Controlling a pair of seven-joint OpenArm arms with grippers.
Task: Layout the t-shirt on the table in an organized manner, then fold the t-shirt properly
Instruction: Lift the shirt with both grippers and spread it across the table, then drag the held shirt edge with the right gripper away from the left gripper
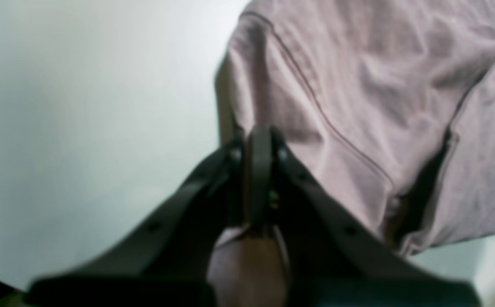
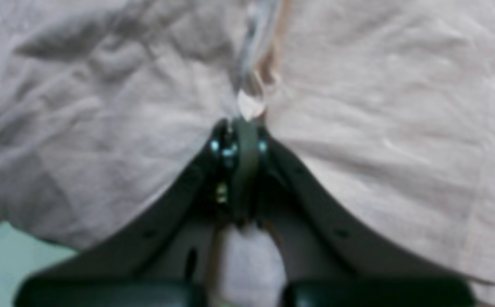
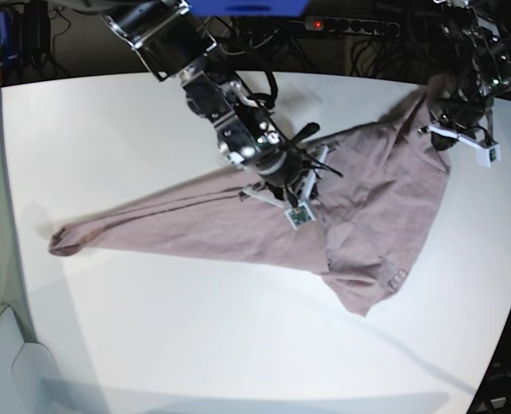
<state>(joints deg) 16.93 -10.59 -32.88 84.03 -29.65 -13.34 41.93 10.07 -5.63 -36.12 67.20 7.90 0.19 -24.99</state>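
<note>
The mauve t-shirt [image 3: 358, 216] lies stretched and wrinkled across the white table [image 3: 152, 345], one end trailing to the left [image 3: 61, 240] and one corner lifted at the far right. My left gripper [image 3: 449, 114] is at that raised far-right corner. The left wrist view shows the left gripper [image 1: 259, 136] shut on the t-shirt [image 1: 358, 85] at its hem, white table [image 1: 81, 128] beside it. My right gripper [image 3: 302, 185] pinches the shirt's middle. In the right wrist view, the right gripper [image 2: 242, 128] is shut on a pinched ridge of the t-shirt [image 2: 379, 149].
Dark cables and a power strip [image 3: 350, 26] with a red light sit behind the table's far edge. The table's curved edge runs down the right side [image 3: 505, 328]. A pale grey surface [image 3: 5, 362] sits off the table's lower left.
</note>
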